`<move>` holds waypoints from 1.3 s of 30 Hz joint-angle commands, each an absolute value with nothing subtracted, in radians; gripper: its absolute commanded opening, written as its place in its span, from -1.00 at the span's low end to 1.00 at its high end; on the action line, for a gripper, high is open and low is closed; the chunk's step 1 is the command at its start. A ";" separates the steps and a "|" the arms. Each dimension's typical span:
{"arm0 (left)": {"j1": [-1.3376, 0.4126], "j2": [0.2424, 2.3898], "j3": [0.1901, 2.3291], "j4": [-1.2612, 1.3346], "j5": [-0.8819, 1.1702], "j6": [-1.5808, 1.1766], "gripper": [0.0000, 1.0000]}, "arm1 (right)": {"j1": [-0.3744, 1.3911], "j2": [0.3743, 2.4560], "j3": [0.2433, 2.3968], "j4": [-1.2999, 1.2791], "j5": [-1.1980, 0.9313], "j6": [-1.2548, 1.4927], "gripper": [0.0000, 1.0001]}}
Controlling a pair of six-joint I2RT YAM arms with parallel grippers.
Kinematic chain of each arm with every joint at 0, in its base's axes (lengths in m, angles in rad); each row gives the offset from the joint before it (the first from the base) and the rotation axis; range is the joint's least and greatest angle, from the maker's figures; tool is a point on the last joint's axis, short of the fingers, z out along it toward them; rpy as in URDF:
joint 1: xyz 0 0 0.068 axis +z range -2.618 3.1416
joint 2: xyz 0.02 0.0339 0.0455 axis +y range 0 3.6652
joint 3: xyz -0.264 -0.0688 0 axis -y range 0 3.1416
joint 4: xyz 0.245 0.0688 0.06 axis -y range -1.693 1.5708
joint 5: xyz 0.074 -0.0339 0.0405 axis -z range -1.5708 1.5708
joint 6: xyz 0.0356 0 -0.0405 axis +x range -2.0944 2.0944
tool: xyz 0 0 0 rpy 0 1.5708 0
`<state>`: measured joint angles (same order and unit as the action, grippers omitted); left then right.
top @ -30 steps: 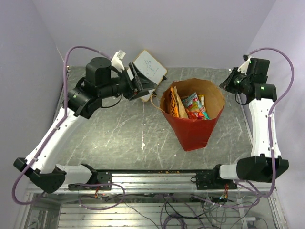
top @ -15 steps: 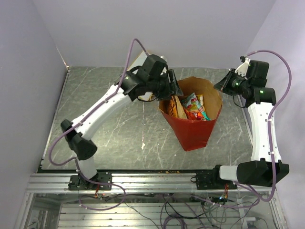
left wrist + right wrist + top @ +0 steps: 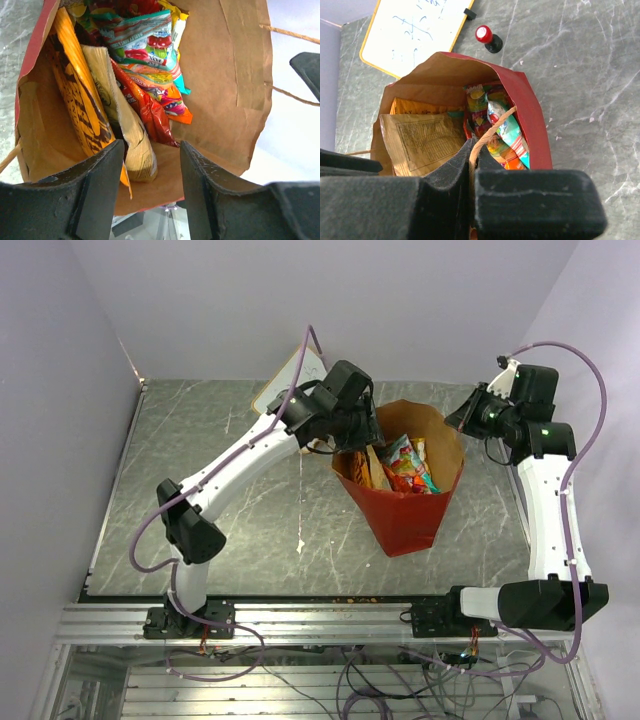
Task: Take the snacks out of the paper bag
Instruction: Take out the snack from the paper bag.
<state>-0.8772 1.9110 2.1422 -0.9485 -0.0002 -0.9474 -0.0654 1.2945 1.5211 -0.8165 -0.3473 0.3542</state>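
The red paper bag (image 3: 405, 510) stands open on the right half of the table, brown inside (image 3: 220, 75). Several snacks stand in it: an orange packet (image 3: 75, 95), a tan packet (image 3: 120, 115), a red one (image 3: 150, 110) and a teal one (image 3: 145, 40). My left gripper (image 3: 365, 435) hangs over the bag's left rim, open, its fingers (image 3: 95, 195) on either side of the tan packet's end without touching it. My right gripper (image 3: 472, 155) is shut on the bag's twisted handle (image 3: 492, 130) at the right rim (image 3: 462, 425).
A white whiteboard (image 3: 415, 30) lies behind the bag at the back of the table, partly covered by my left arm in the top view (image 3: 290, 380). A small red-capped object (image 3: 487, 37) stands next to it. Walls close the table on three sides.
My left arm has swung right from the whiteboard to the bag's mouth, and its jaws have narrowed. My right gripper has stayed shut on the handle.
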 commanded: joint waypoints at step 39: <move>-0.879 1.965 2.231 -0.973 -0.094 -0.893 -0.09 | 0.031 1.287 1.552 -0.813 -0.234 0.272 -1.00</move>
<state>-0.8787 1.9278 2.1532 -0.9588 -0.1001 -0.9310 0.0238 1.2995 1.5436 -0.8360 -0.2348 0.2863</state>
